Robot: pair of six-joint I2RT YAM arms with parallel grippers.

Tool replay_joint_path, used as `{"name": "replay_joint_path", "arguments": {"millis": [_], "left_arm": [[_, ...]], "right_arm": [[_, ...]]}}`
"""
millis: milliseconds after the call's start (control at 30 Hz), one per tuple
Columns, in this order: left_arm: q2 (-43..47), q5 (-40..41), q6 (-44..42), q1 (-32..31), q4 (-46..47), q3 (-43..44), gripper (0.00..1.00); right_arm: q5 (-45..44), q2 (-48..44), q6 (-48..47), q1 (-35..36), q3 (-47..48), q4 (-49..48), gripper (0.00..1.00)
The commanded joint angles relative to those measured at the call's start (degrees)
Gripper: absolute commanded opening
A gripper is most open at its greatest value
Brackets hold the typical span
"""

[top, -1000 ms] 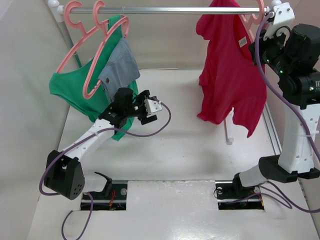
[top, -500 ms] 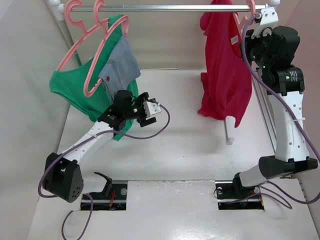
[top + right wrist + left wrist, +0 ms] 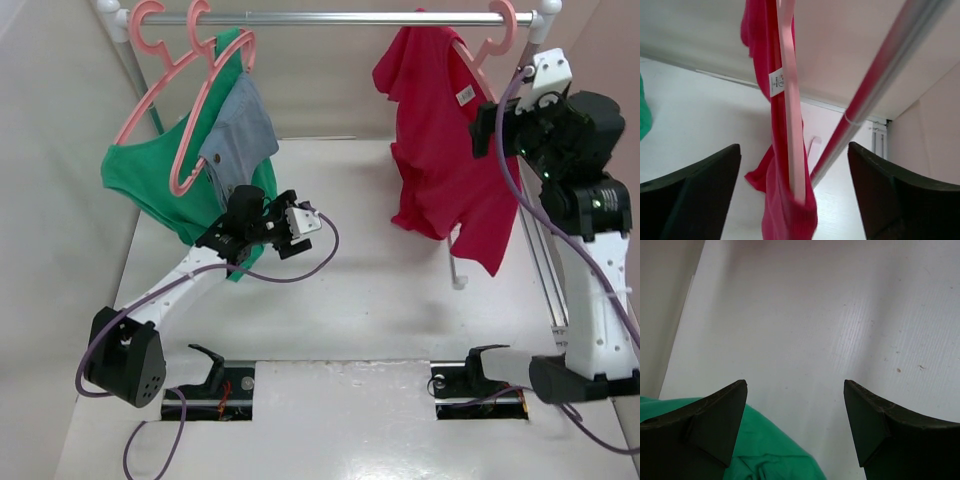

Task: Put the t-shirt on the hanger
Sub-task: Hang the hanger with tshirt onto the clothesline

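Observation:
The crimson t-shirt point(image 3: 440, 150) hangs on the pink hanger point(image 3: 503, 22), whose hook sits over the metal rail point(image 3: 330, 18) at the top right. My right gripper point(image 3: 487, 128) stands open just right of the shirt's shoulder. In the right wrist view the hanger's arm point(image 3: 790, 100) and the t-shirt point(image 3: 782, 210) run through the gap of the right gripper point(image 3: 794, 146), touching neither finger. A white label point(image 3: 776, 82) shows at the neck. My left gripper point(image 3: 300, 228) hovers open over the table, holding nothing; its wrist view shows the left gripper point(image 3: 795, 382) above green cloth and the table.
A green garment point(image 3: 150, 180) and a grey-blue piece point(image 3: 240, 130) hang on two pink hangers point(image 3: 170, 60) at the rail's left end. Green cloth point(image 3: 765, 455) lies under the left fingers. A thin white post point(image 3: 455, 265) stands below the t-shirt. The rail point(image 3: 880, 75) crosses the right wrist view.
My right gripper has opened, let go of the hanger and drawn back down. The t-shirt now hangs freely and has swung wider. The left arm has barely moved.

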State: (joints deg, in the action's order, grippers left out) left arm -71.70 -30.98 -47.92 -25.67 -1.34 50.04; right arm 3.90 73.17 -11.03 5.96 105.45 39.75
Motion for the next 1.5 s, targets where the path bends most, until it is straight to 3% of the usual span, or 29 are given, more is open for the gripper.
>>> {"name": "replay_joint_path", "arguments": {"millis": [0, 233, 367, 433, 533, 600, 733, 900, 1233, 1467], "left_arm": [[1.74, -0.92, 0.99, -0.17, 1.7, -1.09, 0.75], [1.74, -1.45, 2.04, -0.7, 1.7, -2.32, 0.75], [2.35, 0.91, 6.77, -0.7, 3.88, -4.95, 0.75], [3.05, 3.98, 13.42, -0.7, 8.7, -8.97, 0.75], [5.95, 8.73, 21.7, -0.7, 12.76, -12.68, 0.75], [7.18, 13.03, 27.85, -0.7, 14.08, -15.05, 0.75], [9.64, 15.33, 30.16, -0.7, 14.7, -21.02, 0.75], [12.19, 20.43, 31.48, -0.7, 16.72, -25.95, 0.75], [14.75, 24.21, 32.72, -0.7, 27.0, -33.07, 0.76], [14.75, 24.21, 32.19, -0.7, 27.27, -33.61, 0.78]], "right_arm": [[0.32, -7.15, -4.25, -0.42, -0.42, -1.34, 0.97], [1.72, -17.43, -9.97, 1.34, -0.95, -5.11, 1.0], [13.99, -20.08, -10.51, 1.87, -4.89, -8.01, 1.0], [24.97, -20.96, -9.98, 1.87, -11.88, -9.24, 1.0], [26.16, -20.96, -6.82, 6.23, -21.22, -9.25, 1.0], [23.8, -19.73, -3.75, 10.02, -31.76, -11.0, 1.0], [5.38, -16.05, 1.88, 20.83, -45.31, -12.76, 1.0], [5.15, -7.1, 6.27, 24.1, -52.78, -17.84, 1.0], [-0.21, 6.1, 13.75, 19.36, -57.55, -22.78, 1.0], [-3.46, 12.52, 14.28, 22.6, -54.48, -20.94, 1.0]]}}
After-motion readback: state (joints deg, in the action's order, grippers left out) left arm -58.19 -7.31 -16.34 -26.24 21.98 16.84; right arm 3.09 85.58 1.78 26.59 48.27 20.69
